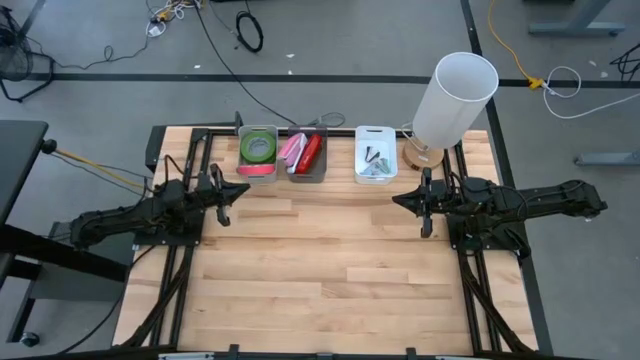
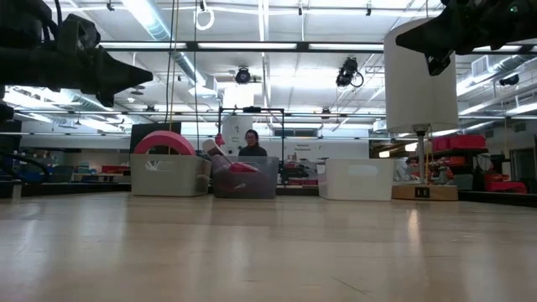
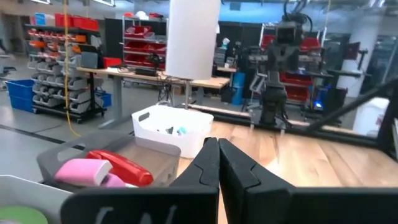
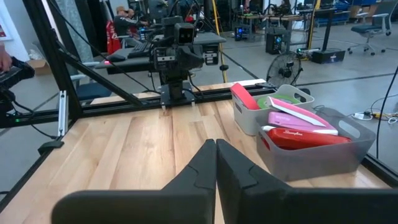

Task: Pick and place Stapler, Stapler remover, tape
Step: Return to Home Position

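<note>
Wood table [image 1: 320, 280] first, bare across the middle. Big white-shade lamp [image 1: 455, 95] at the far corner on the right arm's side, prob just clutter, clear of both arms.

2 arms next, held raised along own sides, facing each other across the boards. Looks like a parked pose, guessing bc nothing loose remains to grab. Left gripper [image 3: 217, 144]: fingers pressed together, nothing between. Right gripper [image 4: 215, 146]: same deal, pinched closed & empty.

3 bins in a row along the far edge, between the 2 arms. Seem sorted by kind, w/ the row keeping the work area free: gray tape bin [image 1: 241, 150] at the left-arm end, middle gray bin [image 1: 307, 179], white bin [image 1: 375, 130] just beside the lamp.

Contents, big to small. Green tape [image 1: 258, 147] flat in the tape bin, w/ pink tape [image 1: 256, 170] on edge by the wall facing the table's middle, poking above the rim in the low view. Can't tell if a 2nd green roll sits under the 1st. Red stapler [image 1: 312, 152] + pink stapler [image 1: 293, 150] side by side in the middle bin. Staple removers [image 1: 373, 160] down in the white bin, too small to count.

Re jaws vs task stuff: everything binned, well apart from both grippers, nothing under or between the fingers. Task prob done, only parking to finish.
</note>
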You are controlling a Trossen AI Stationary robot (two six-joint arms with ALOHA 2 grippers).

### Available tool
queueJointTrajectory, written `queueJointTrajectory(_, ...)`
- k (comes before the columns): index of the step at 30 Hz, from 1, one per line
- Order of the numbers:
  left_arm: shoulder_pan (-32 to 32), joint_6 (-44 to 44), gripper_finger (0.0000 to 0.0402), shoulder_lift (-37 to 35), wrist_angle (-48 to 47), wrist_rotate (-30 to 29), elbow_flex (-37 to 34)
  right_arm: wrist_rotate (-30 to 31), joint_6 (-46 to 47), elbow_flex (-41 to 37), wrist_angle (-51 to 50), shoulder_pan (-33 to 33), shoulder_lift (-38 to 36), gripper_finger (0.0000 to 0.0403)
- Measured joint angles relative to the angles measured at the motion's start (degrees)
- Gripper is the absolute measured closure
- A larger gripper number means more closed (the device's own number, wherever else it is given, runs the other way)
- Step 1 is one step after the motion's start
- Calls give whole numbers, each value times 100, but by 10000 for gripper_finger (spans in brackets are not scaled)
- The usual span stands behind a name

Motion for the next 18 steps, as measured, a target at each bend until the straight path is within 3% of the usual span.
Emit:
queueJointTrajectory(13,-1431,132,401,-123,-363,-410,0,-2,0,0,1,2,0,392)
queueJointTrajectory(18,-1716,133,401,-121,-382,-413,0,-2,0,0,1,2,0,392)
